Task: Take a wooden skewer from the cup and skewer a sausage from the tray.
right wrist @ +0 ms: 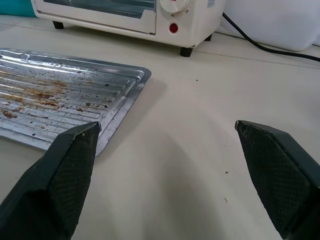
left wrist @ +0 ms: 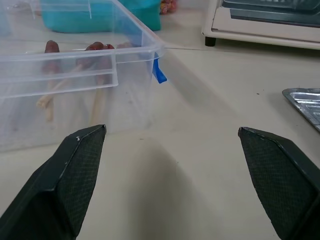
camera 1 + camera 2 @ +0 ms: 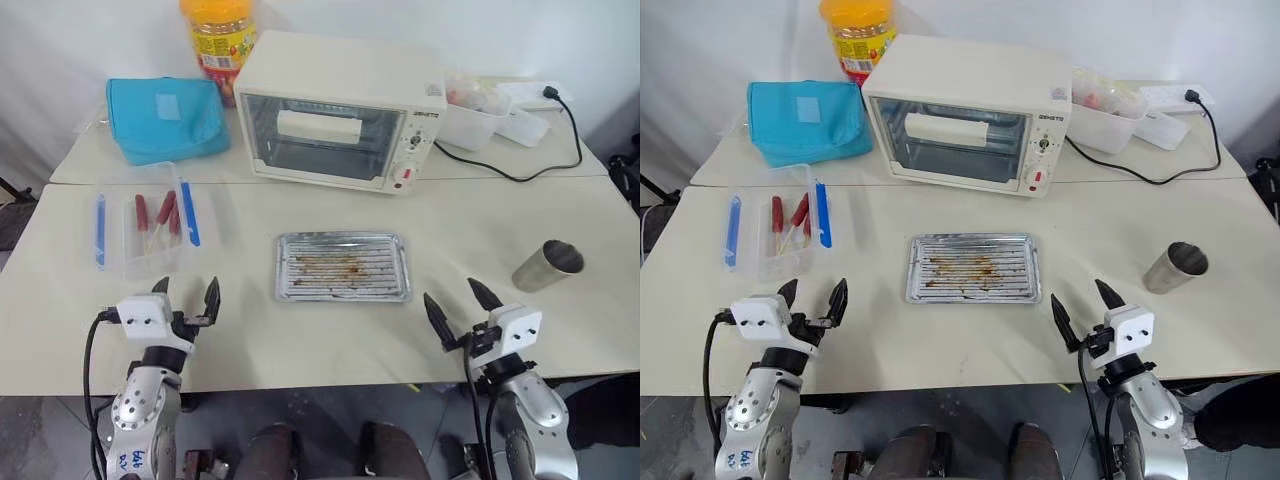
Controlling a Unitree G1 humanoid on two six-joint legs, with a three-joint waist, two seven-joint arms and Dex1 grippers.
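Note:
The metal tray (image 3: 342,267) lies in the middle of the table, its ridged bottom (image 1: 45,97) showing brown stains and no sausage. The silver cup (image 3: 548,265) stands at the right; I see no skewer in it. Red sausages on wooden sticks (image 3: 160,218) lie in a clear plastic box (image 3: 150,235) at the left, also seen as sausages (image 2: 95,50) through the box wall. My left gripper (image 3: 188,287) is open near the front edge, just in front of the box. Between tray and cup, near the table's front, my right gripper (image 3: 451,291) is open and empty.
A white toaster oven (image 3: 340,110) stands behind the tray. A blue pouch (image 3: 165,118) and a yellow-lidded jar (image 3: 220,35) are at the back left. A white container (image 3: 475,115) and a black cable (image 3: 520,175) are at the back right.

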